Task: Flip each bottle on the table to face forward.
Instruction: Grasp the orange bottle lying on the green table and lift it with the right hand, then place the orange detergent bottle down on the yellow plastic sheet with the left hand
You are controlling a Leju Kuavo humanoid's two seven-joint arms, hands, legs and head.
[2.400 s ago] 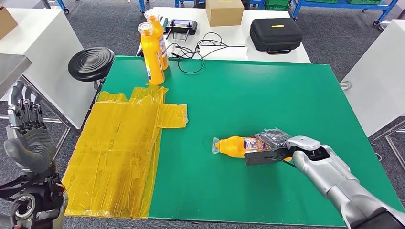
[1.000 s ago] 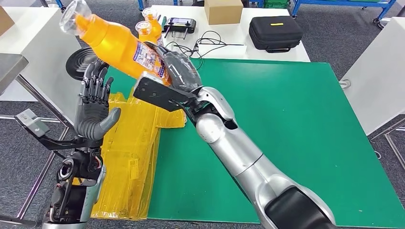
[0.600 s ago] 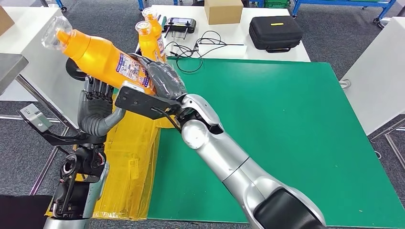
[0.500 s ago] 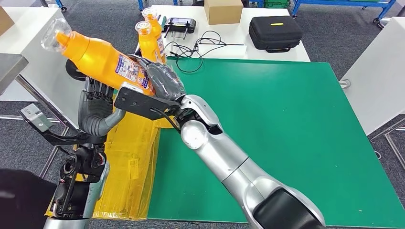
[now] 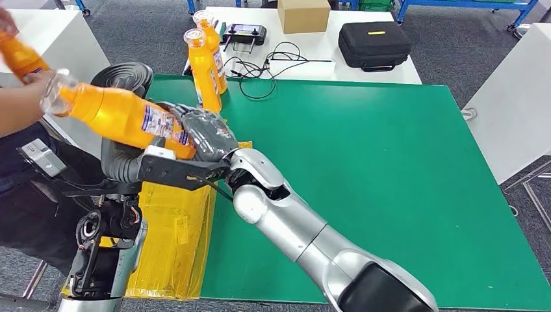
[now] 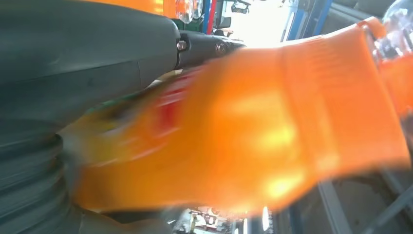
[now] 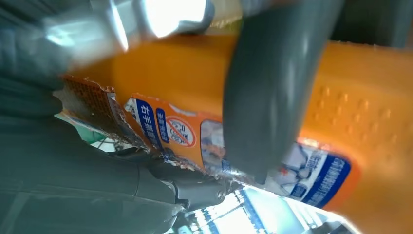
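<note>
My right hand [image 5: 205,133] grips an orange bottle [image 5: 123,117] by its lower body and holds it tilted in the air over the table's left edge, clear cap [image 5: 55,97] pointing left. The blue-and-white label [image 7: 311,170] faces the right wrist camera, with a dark finger [image 7: 272,97] across it. My left hand [image 5: 122,164] is right under the bottle [image 6: 272,126], its fingers hidden behind it. A person's hand [image 5: 23,101] is at the cap. Two more orange bottles [image 5: 206,71] [image 5: 216,45] stand upright at the far left of the green table [image 5: 364,169].
A yellow plastic sheet [image 5: 169,240] covers the table's left side. The person at the left holds another orange bottle [image 5: 16,55]. A black stool [image 5: 123,75] stands beside the table. Behind it, a white table carries a black case [image 5: 375,45], a box [image 5: 304,14], a controller [image 5: 243,34] and cables.
My right hand has lifted the bottle up and left onto my left hand. A person has come in from the left and reached the cap, carrying another bottle.
</note>
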